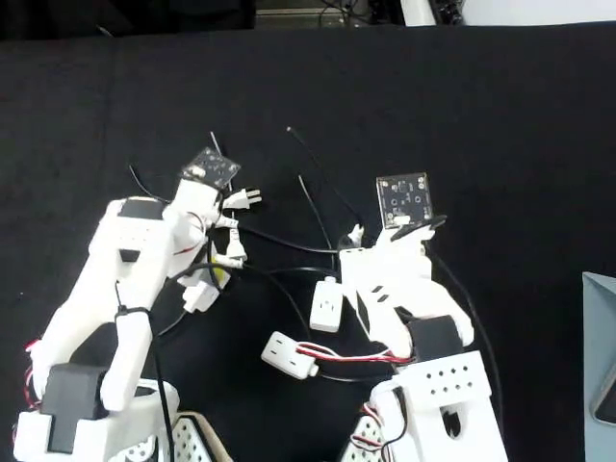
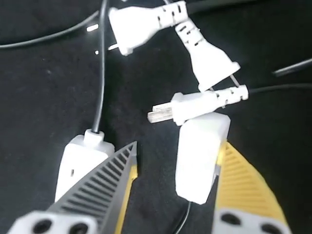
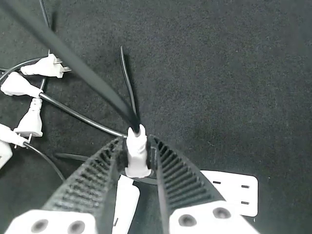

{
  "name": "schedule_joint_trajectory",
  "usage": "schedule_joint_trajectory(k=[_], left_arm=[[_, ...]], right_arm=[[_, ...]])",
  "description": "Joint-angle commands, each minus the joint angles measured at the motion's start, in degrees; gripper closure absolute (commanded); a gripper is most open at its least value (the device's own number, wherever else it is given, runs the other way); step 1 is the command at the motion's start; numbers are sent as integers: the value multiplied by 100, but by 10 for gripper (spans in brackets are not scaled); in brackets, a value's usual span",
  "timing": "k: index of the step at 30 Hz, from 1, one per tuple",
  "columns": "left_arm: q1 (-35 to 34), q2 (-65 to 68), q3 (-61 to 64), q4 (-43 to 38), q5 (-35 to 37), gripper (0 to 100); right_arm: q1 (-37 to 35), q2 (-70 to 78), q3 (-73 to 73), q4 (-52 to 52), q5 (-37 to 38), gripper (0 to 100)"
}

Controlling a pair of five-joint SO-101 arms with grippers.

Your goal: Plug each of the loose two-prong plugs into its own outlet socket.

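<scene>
Black cloth over the whole table, near edge to far. Near the right edge, the corner of a grey box. Past the cloth's far edge, a thin strip of room, too dim to make out.

Nearest on the cloth, between the two arm bases, a white socket block with red and white wires across it. Just beyond, a second socket block.

A little farther, the right gripper, clenched on a white plug. Ribbed fingers pressing it from both sides, its black cord running out of the grip. Near the second socket block, apart from it.

To the left, the left gripper, spread wide and grasping nothing. Between its fingers, a white block, touching the yellow one. Outside the grey one, a corded socket block.

Farther still, three loose plugs. Nearest plug at the white block's far end, prongs bare. Middle plug just beyond it. Farthest plug beside that, none in a socket.
</scene>
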State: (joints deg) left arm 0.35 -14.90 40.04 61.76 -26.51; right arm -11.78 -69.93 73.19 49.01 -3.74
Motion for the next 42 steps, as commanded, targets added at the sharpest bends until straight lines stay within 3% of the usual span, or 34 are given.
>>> schedule_joint_trajectory(k=[1,7,14,19,28,33,42], left_arm=[[13,-97,-637,378,-18,743],[-101,-26,-620,387,-53,743],[-409,-26,189,-598,-308,741],[-497,-97,259,-695,-352,743],[-479,-97,-655,519,-343,744],[-268,-26,-523,571,-352,741],[-286,-18,699,-967,-334,745]], right_arm=[[70,-75,-40,-105,-53,986],[70,-84,-22,-105,-53,986],[70,-84,-22,-105,-53,986],[70,-84,-22,-105,-53,986],[70,-84,-22,-105,-53,986],[70,-84,-22,-105,-53,986],[70,-84,-22,-88,-53,986]])
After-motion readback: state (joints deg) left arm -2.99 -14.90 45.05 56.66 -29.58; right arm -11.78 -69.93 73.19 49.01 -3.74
